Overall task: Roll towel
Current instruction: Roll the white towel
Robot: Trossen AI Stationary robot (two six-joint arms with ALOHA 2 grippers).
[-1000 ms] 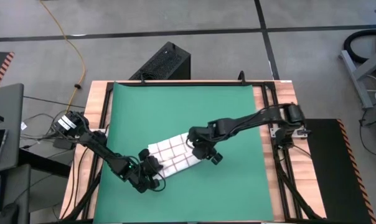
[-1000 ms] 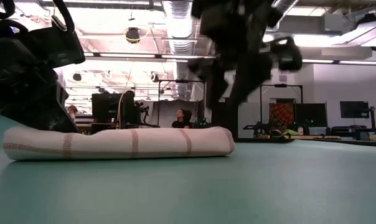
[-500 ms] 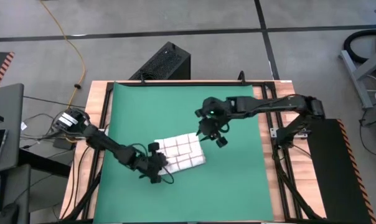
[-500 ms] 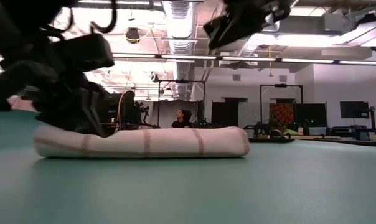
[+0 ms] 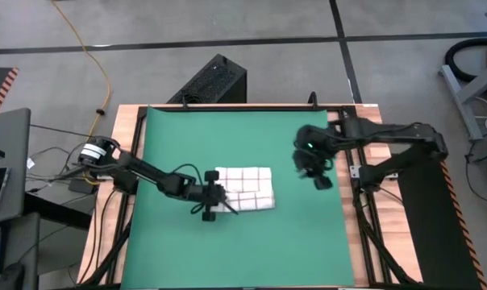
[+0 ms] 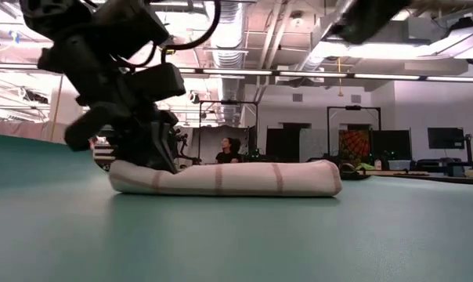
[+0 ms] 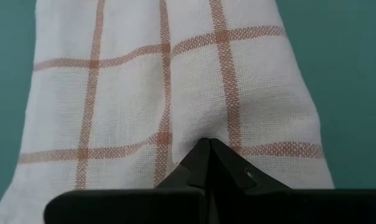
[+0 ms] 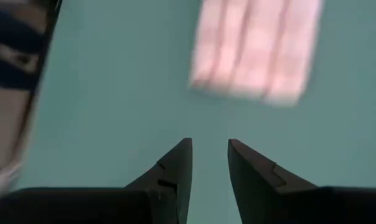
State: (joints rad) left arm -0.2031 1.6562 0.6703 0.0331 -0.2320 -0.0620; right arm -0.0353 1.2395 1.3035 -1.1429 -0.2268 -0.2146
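High view: towel lies folded at mat centre, soft, light and limp. Left gripper, fingers pressed together, pinches its nine-o'clock edge. Right gripper, at three o'clock, is empty, fingers slightly apart.

A lab hall: exposed ceiling ducts, monitors, a robot table.

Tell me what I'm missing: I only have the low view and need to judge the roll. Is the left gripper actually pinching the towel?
Observer: The left gripper is shut, its tips pressed into the towel edge; a pinch isn't clear.
Operator: Where is the right one?
Observer: The right gripper is over bare green mat, apart from the towel.
Operator: Open?
Observer: Its fingers stand slightly apart, holding nothing.
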